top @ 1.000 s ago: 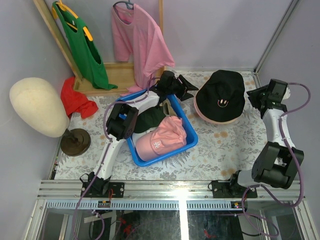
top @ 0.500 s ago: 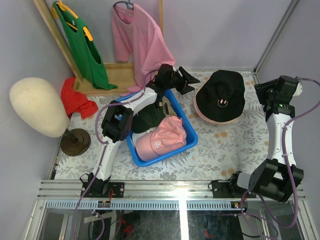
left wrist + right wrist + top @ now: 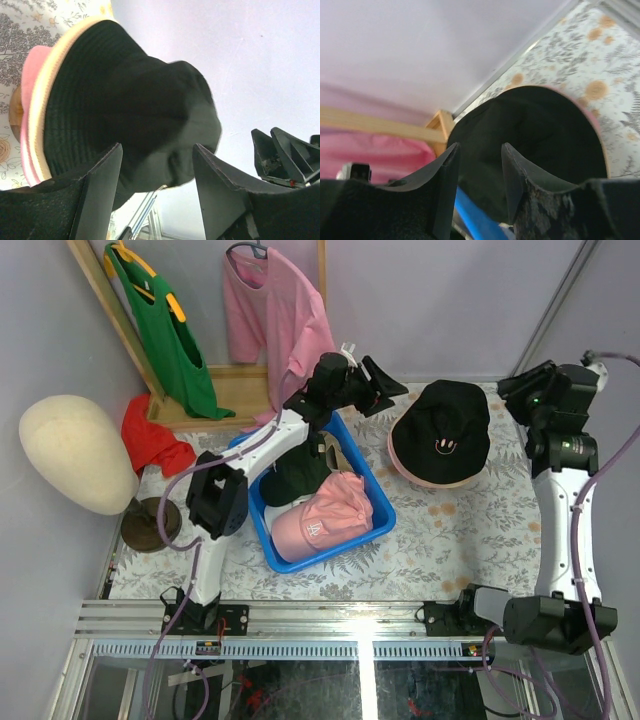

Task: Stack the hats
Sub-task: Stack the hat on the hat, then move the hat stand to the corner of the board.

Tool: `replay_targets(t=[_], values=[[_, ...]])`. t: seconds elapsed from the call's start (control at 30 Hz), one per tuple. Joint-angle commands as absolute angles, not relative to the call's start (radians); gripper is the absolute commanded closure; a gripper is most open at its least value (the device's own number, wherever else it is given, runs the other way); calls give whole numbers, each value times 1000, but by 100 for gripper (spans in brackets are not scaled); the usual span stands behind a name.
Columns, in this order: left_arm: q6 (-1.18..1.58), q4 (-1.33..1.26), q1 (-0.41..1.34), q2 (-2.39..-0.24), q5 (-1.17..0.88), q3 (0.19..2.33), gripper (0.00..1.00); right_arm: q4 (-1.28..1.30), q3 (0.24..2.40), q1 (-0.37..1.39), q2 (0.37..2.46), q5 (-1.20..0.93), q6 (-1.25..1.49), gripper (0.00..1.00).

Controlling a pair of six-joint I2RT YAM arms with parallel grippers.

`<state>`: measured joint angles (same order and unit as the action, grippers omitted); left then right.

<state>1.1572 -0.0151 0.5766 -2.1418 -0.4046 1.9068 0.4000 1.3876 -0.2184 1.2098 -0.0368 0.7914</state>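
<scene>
Black bucket hat (image 3: 440, 435), soft and floppy with a tiny pink smiley on the crown, sits on a pink bucket hat (image 3: 402, 472) at the back right of the flowery bench (image 3: 470, 530). A pink cap (image 3: 320, 515) and a dark cap (image 3: 295, 480) lie in the blue bin (image 3: 381, 502). Left pincer (image 3: 388, 395) and right pincer (image 3: 508, 398) flank the black hat, both spread apart, gripping nothing

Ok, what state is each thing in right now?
black hat: crown up, on the pink hat.
pink hat: on a stand, mostly covered.
pink cap: in the bin.
dark cap: in the bin.
left gripper: open, empty.
right gripper: open, empty.
pink shirt: hanging.
green shirt: hanging.
head: upright on stand.
</scene>
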Motion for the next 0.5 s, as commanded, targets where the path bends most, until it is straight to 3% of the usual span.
replay_targets(t=[0.0, 0.47], values=[[1011, 92, 615, -2007, -271, 1912, 43, 461, 1453, -58, 1148, 48, 692, 55], [838, 171, 768, -1692, 41, 1699, 44, 604, 1206, 345, 915, 204, 678, 59]])
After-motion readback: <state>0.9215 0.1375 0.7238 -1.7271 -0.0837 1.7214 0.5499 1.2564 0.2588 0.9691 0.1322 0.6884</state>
